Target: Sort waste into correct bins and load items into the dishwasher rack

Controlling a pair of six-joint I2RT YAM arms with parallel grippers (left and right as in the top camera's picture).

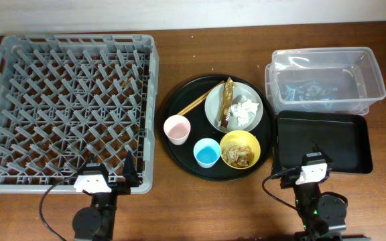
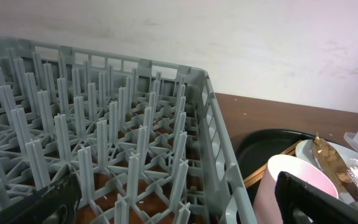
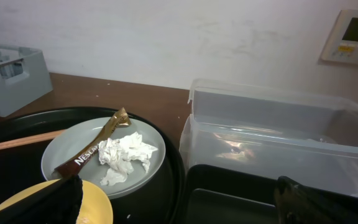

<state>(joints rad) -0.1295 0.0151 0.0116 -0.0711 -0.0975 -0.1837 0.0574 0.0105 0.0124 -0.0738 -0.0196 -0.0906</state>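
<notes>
Evidently nothing is sorted yet: left gripper (image 1: 110, 173) and right gripper (image 1: 312, 161) both hang wide open, empty. The napkin (image 1: 246, 110) lies on the plate (image 1: 214, 112), just beside the wrapper (image 1: 228, 100). Judging by reach, the right one should come down over the napkin's crumpled peak, pinch it alone, lift clear of the wrapper, then carry it to the tub (image 1: 375, 75)
</notes>
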